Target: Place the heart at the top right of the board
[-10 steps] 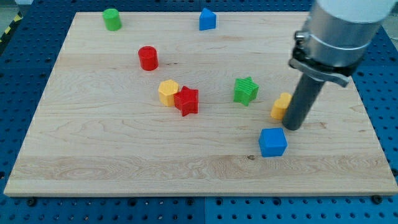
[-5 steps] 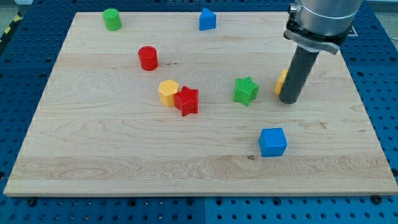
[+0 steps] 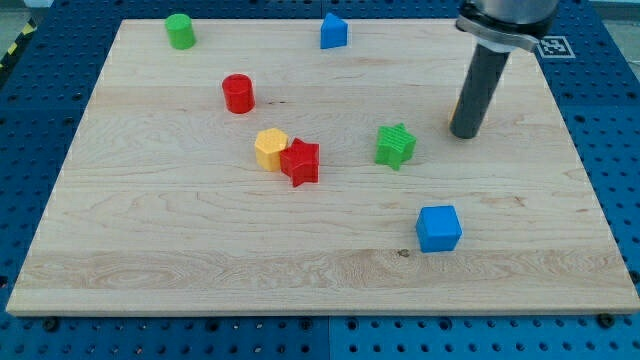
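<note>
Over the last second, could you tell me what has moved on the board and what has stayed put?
My tip slid toward the view's top, pushing the orange block ahead of it; that block, now mostly hidden behind the rod, went from beside the blue cube to well above it. The cube, green star, red star, yellow block, red cylinder, green cylinder and top blue block stayed.

Red star (image 3: pixel 301 162) touching yellow hexagon (image 3: pixel 269 148); green star (image 3: pixel 396 146) nr centre; blue cube (image 3: pixel 438 228) at view's bottom.
</note>
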